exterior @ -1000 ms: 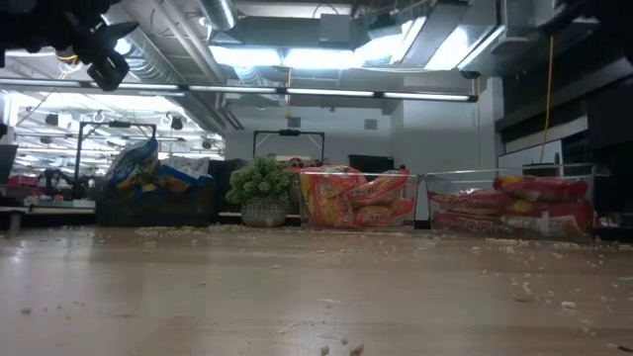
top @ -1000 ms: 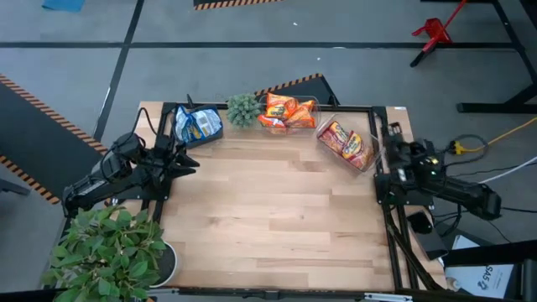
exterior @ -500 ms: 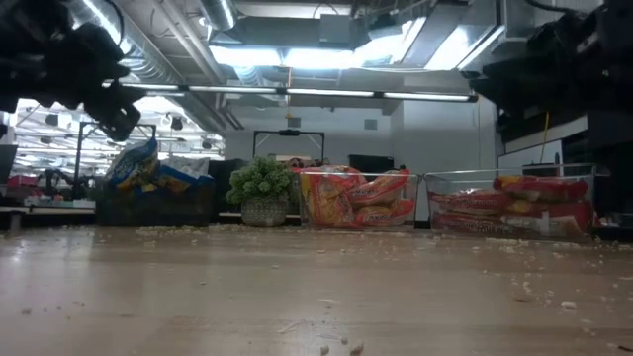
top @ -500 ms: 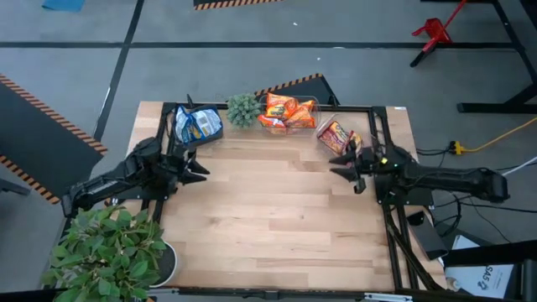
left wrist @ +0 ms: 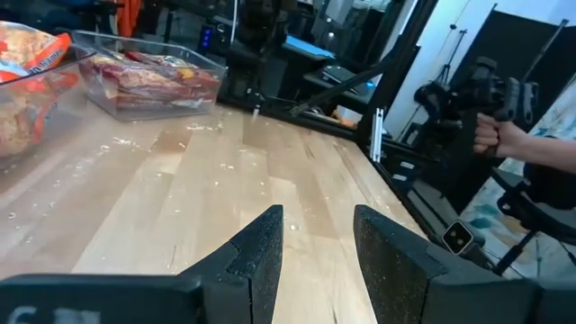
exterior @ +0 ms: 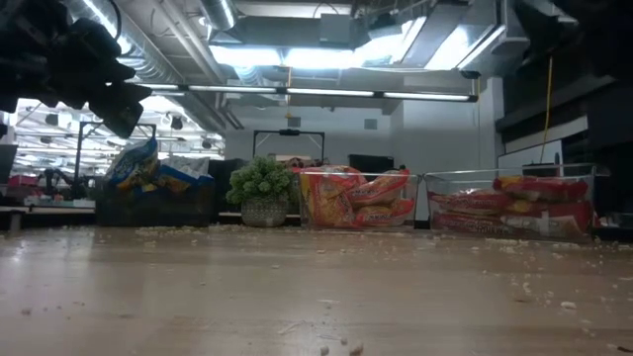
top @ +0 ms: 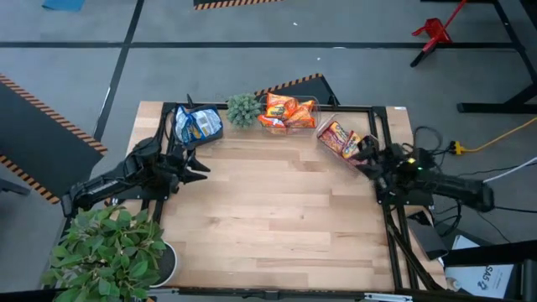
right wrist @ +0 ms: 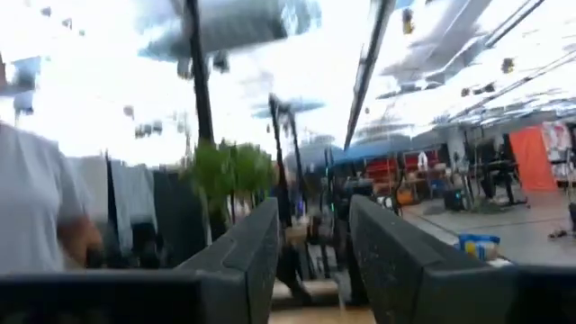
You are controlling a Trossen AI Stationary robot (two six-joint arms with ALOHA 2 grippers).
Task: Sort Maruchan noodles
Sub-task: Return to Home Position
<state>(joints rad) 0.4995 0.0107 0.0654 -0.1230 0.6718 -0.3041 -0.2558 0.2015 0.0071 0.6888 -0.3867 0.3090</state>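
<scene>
At opposite edges, left fingers (left wrist: 256, 259), right fingers (right wrist: 245, 254); tabletop (top: 277, 210) between.

Far left corner of the tabletop (top: 268, 210): the blue-and-white packets (top: 197, 124) are heaped in the dark bin (exterior: 188, 210), tilted and poking up above its rim. Next along, the orange packets (top: 289, 111) fill the middle clear bin (exterior: 416, 213), several slanting on edge. On the right, the red packets (top: 342, 141) lie flat in layers in the angled clear bin (exterior: 589, 188).
</scene>
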